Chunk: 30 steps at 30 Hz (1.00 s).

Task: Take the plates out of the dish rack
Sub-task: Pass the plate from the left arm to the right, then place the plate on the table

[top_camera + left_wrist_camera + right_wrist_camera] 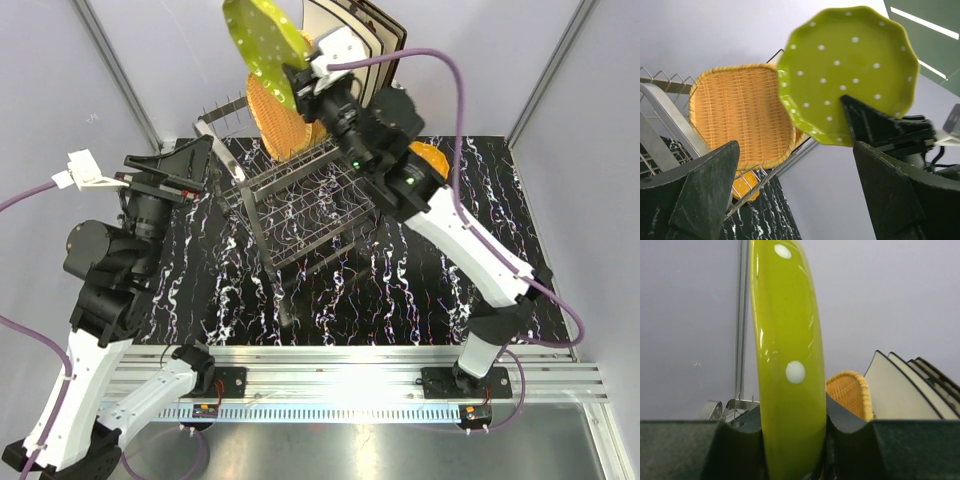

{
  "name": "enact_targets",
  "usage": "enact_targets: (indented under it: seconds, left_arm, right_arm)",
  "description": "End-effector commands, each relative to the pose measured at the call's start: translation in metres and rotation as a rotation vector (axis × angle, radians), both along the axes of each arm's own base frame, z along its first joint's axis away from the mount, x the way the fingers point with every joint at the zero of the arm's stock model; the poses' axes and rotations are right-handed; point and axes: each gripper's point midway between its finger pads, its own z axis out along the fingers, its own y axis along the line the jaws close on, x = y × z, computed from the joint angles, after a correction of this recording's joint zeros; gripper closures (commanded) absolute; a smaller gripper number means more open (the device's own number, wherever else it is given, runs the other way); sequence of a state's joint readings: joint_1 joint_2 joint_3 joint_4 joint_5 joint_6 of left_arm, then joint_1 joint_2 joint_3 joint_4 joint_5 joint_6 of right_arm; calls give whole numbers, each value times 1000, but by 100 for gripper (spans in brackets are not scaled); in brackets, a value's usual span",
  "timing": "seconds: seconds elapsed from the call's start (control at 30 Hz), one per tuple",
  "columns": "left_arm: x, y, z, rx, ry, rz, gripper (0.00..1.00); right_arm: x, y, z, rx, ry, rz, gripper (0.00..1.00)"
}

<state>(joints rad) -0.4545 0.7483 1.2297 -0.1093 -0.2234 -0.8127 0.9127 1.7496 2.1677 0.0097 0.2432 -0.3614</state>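
pinching one green plate (258, 40), right gripper (298, 82) hovers above one dish rack (300, 200).

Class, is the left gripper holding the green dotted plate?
No, the left gripper stands open and empty; the right gripper clamps the green dotted plate.

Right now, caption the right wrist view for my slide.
Right claw grips the green dotted plate edge-on; a wicker plate and cream plates stand behind.

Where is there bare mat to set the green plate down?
Bare: the near strip of mat between dish rack and arm bases; also the far-right corner past the right arm. Crowded: rack's back with wicker plate and cream plates; orange plate beside it; left gripper at left.
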Motion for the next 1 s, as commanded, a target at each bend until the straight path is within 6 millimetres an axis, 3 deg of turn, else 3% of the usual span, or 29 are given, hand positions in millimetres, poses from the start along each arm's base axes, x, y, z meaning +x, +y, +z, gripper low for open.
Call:
enact_targets:
  seconds: [0.0,0.27,0.53,0.97]
  left_arm:
    - [-13,5,13,54,-100,17,1]
    - [-11,5,-3,95,-104,30,1]
    - [-8,0,-9,107,-106,13,1]
    - [-5,-5,-14,106,-100,-2,1]
  right_arm:
    - [-56,-91,115,278,-193,8,100]
    - [-61,-142,125,290,-195,-41,100]
    - [-54,-197,125,318,-166,-140,100]
    - [-15,-293,81,350,-32,-387,100]
